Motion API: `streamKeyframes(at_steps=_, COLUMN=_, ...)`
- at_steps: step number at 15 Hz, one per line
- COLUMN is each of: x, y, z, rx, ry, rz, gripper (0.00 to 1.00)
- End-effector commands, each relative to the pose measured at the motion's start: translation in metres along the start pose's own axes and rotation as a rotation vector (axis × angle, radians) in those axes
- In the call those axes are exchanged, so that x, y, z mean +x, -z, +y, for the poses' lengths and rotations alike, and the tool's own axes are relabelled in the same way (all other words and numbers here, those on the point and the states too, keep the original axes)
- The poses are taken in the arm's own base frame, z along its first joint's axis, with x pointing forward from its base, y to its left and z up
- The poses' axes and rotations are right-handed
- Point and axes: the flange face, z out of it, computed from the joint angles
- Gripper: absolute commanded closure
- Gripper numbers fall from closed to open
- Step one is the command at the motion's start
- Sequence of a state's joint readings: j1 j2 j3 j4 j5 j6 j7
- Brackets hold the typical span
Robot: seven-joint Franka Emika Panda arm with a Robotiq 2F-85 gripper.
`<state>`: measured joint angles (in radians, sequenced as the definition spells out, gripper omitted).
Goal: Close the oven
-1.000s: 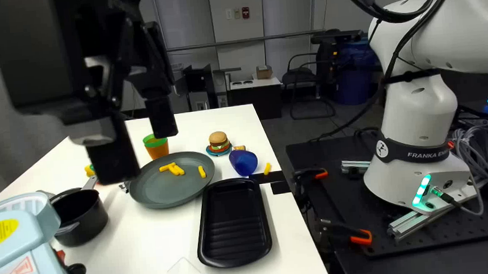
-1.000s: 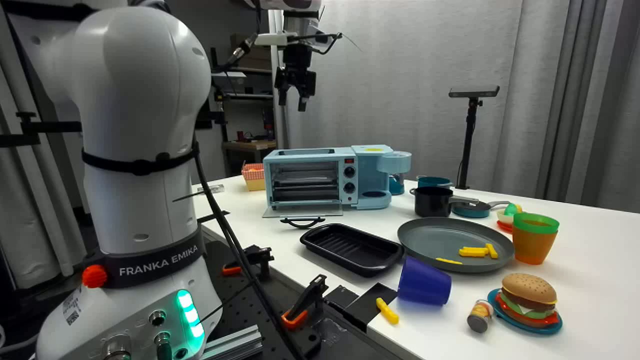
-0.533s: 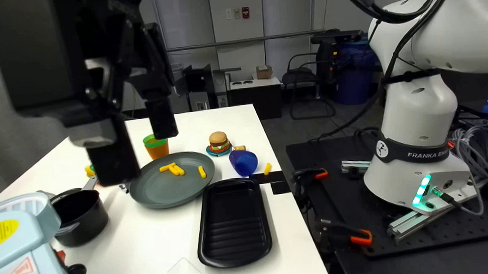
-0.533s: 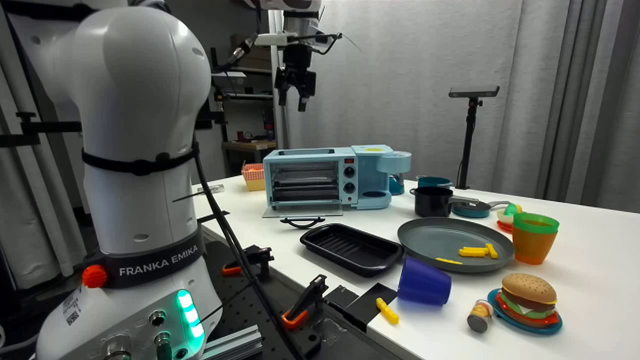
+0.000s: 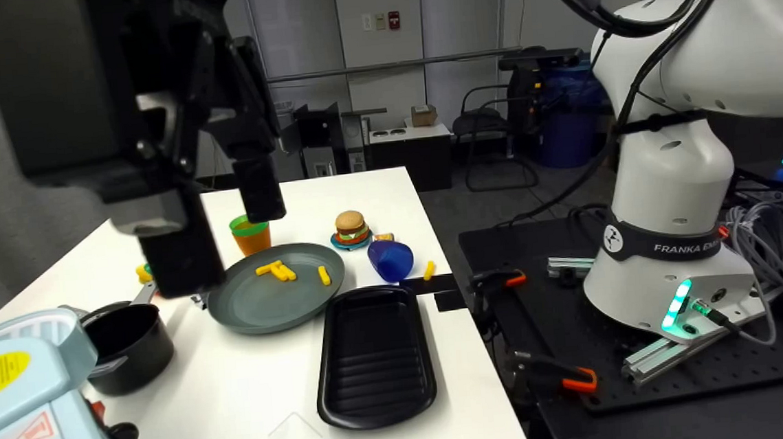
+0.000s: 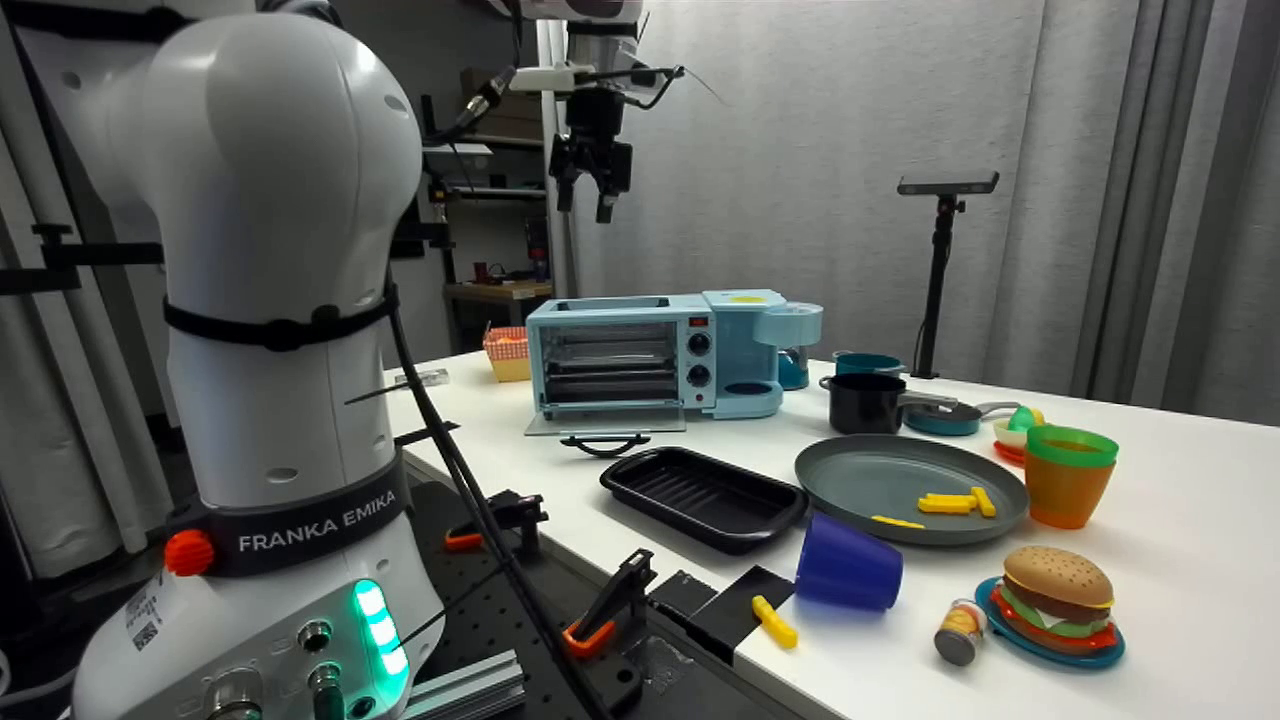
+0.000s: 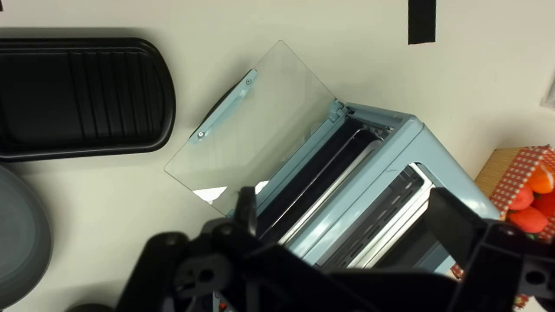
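Fingers [image 7: 453, 223] spread above the oven [image 7: 362, 186]: likely the approach. Next: hook the lowered door [image 7: 260, 130] below them upward; gap underneath unclear.

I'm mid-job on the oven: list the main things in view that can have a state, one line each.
Oven door: open, folded down
Gripper: open, holding nothing
Oven knobs: setting unreadable
Black tray: right side up
Grey dish: right side up, yellow sticks in it
Black pot: upright, uncovered
Blue cup: lying on its side
Green-rimmed orange cup: upright
Base light: lit green
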<state>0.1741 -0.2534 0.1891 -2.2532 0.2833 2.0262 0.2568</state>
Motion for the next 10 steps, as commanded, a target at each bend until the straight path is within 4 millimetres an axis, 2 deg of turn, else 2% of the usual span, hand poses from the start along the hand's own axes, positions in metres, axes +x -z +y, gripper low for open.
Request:
streamKeyframes(at_steps=1, x=0.0001, y=0.0005, z=0.0000, rx=0.000, ry=0.000, rz=-0.001, gripper=0.00)
streamKeyframes(at_steps=10, x=-0.0005, y=-0.0025, z=0.0014, rx=-0.006, ry=-0.002, rz=-0.001, gripper=0.00)
